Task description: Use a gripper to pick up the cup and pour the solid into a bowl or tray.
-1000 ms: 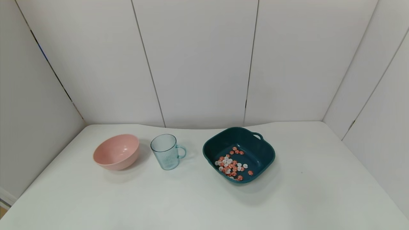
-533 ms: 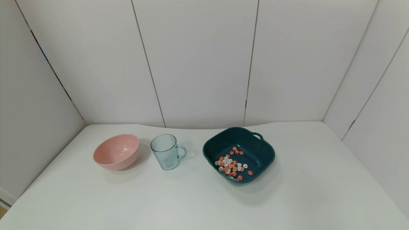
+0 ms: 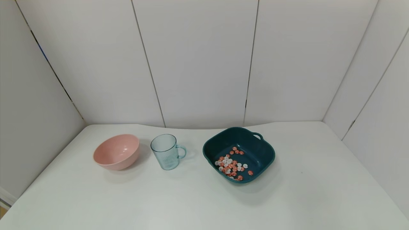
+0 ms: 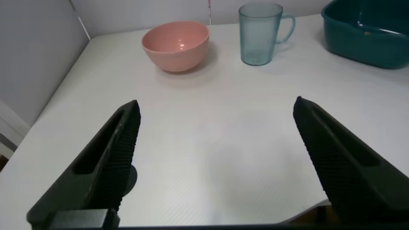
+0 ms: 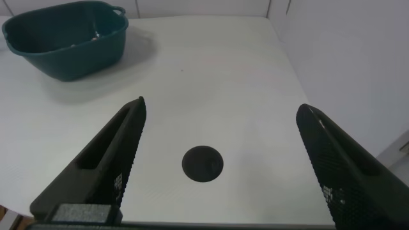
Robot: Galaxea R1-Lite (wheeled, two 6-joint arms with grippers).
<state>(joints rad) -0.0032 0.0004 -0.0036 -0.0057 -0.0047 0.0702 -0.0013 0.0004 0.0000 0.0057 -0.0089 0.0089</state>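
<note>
White worktop (image 3: 198,198). Cup (image 3: 165,151) stands upright mid-scene, looks empty. Solid (image 3: 232,164), orange-red and white pieces, lies in teal basin (image 3: 269,150) right of cup: pour appears done. Pink bowl (image 3: 116,151) left of cup. Left gripper (image 4: 217,160) and right gripper (image 5: 220,160) hang at near edge, jaws spread wide, holding nothing.

Pink bowl (image 3: 116,151), pale-blue see-thru cup (image 3: 165,151) w/ ribbed sides, dark teal basin (image 3: 260,148) w/ orange-red & white bits (image 3: 231,164) (mixed), white surface (image 3: 191,198), black hands (image 4: 217,167) (image 5: 220,171).
</note>
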